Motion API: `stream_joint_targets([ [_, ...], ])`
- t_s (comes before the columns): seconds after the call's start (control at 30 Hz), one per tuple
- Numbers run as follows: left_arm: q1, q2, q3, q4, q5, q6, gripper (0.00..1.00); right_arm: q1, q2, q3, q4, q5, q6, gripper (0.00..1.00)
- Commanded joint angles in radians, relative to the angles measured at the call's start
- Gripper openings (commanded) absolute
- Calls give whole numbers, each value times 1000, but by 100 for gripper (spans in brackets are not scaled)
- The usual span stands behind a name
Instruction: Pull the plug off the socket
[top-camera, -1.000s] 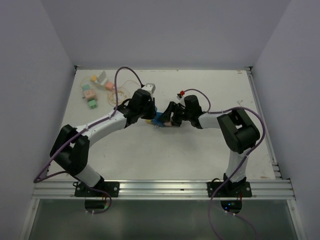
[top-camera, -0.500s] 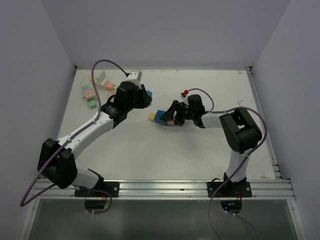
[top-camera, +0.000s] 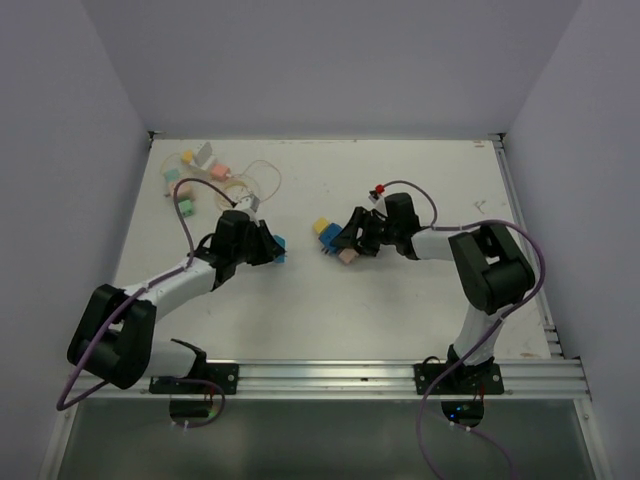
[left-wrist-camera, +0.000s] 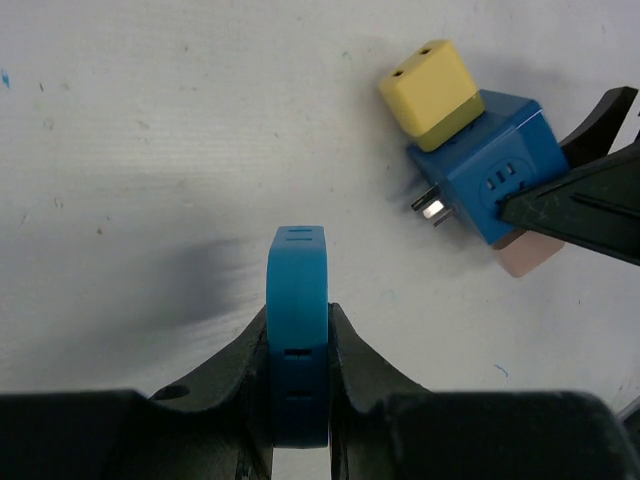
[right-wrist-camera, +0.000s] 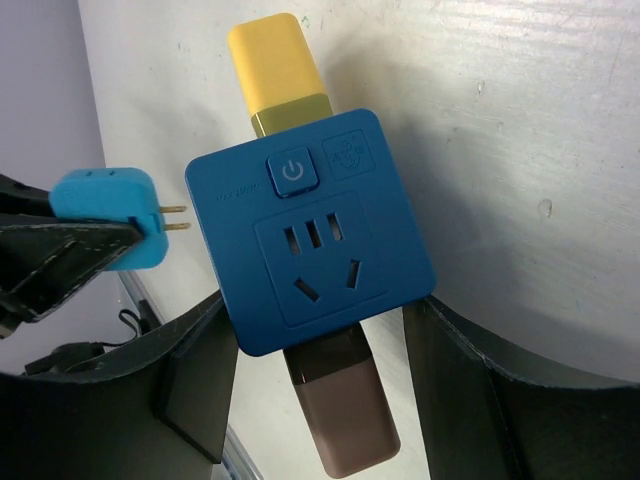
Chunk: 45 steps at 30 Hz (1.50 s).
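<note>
Light-blue rounded plug (left-wrist-camera: 297, 290) in left claw (left-wrist-camera: 297, 335), glossy square socket (right-wrist-camera: 310, 230) in right claw (right-wrist-camera: 325, 340)

The plug (top-camera: 277, 247) is left of the socket (top-camera: 328, 237) — well apart.

L pincer (left-wrist-camera: 297, 400) grips blue plug (left-wrist-camera: 297, 300), apart from socket cube (left-wrist-camera: 495, 180).
</note>
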Motion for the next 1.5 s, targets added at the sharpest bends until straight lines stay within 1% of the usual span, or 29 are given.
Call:
stream_joint_targets([
  [0.0,19,-30,-66,163,60,-69,10,-4,-17,-30,-131,31,-78,0],
  [0.1,26,-23,-109,192,69,-83,15,-3,-24,-37,-132,9,-94,0],
  [0.13,29,-21,-124,200,68,-85,20,-3,-26,-40,-134,3,-101,0],
  [0.23,37,-20,-146,200,66,-86,29,5,-35,-42,-146,2,-124,0],
  [0.27,39,-23,-150,198,66,-88,36,9,-40,-41,-152,9,-130,0],
  [0.3,43,-27,-155,197,65,-91,39,13,-46,-39,-171,14,-138,0],
  [0.33,45,-29,-167,192,63,-93,46,17,-49,-34,-178,19,-156,0],
  [0.4,49,-39,-179,184,60,-99,52,26,-61,-28,-210,34,-184,0],
  [0.43,49,-49,-184,178,59,-102,59,29,-69,-24,-218,40,-193,0],
  [0.5,54,-61,-195,166,52,-109,67,43,-87,-18,-246,64,-222,0],
  [0.53,54,-76,-195,146,48,-109,75,48,-93,-16,-257,74,-235,0],
  [0.6,56,-92,-189,123,39,-113,82,72,-116,-7,-290,121,-277,0],
  [0.63,56,-107,-184,96,34,-113,88,83,-124,-5,-290,146,-294,0],
  [0.7,56,-121,-164,65,20,-113,93,121,-139,-5,-336,214,-340,0],
  [0.73,56,-131,-152,24,14,-114,96,132,-154,-4,-343,238,-351,0],
  [0.8,56,-138,-109,-19,-6,-120,98,172,-162,-1,-361,279,-386,0],
  [0.83,56,-136,-92,-86,-14,-123,98,186,-174,-1,-366,323,-397,0],
  [0.93,56,-130,-25,-174,-30,-149,97,252,-190,-5,-376,411,-436,0],
  [1.03,54,-107,34,-229,-26,-171,96,279,-199,-11,-376,457,-462,0],
  [1.13,56,-96,63,-250,-12,-174,96,312,-214,-14,-378,508,-485,0],
  [1.2,56,-96,71,-248,-11,-171,96,316,-225,-14,-376,496,-483,12],
  [1.33,56,-96,74,-248,-3,-171,96,315,-247,-7,-376,487,-477,29],
  [1.37,56,-98,74,-248,0,-172,96,315,-248,-5,-379,482,-477,37],
  [1.43,56,-102,69,-240,11,-174,96,315,-254,5,-384,457,-477,45],
  [1.47,56,-104,68,-237,16,-177,96,316,-256,9,-387,451,-474,52],
])
